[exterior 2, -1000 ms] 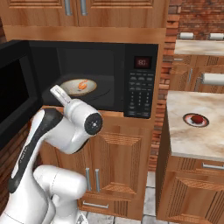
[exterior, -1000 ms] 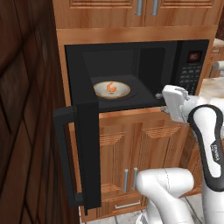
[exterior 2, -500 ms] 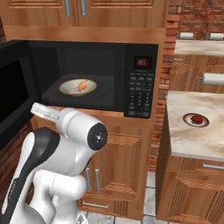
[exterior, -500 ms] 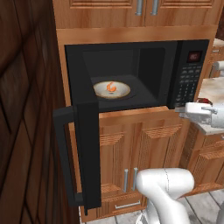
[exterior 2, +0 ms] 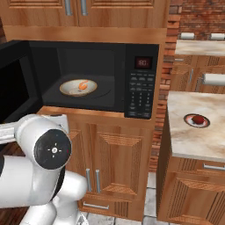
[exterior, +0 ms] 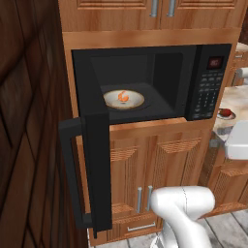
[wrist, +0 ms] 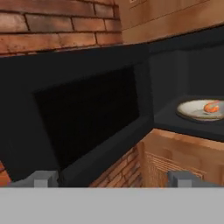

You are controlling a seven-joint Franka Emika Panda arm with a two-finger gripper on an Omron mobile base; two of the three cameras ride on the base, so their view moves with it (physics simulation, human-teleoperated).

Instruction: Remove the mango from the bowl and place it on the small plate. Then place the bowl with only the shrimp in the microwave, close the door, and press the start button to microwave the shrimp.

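Right base view: curled orange shrimp (exterior 2: pixel 81 86) in round gold-rimmed bowl (exterior 2: pixel 70 89).

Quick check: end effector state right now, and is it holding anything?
End effector: open, fingertips spread wide, nothing between them; it faces the inner side of the open door.

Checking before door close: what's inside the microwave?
The bowl sits in the microwave cavity, holding only the shrimp. No mango in it. The bowl's floor under the shrimp is hidden.
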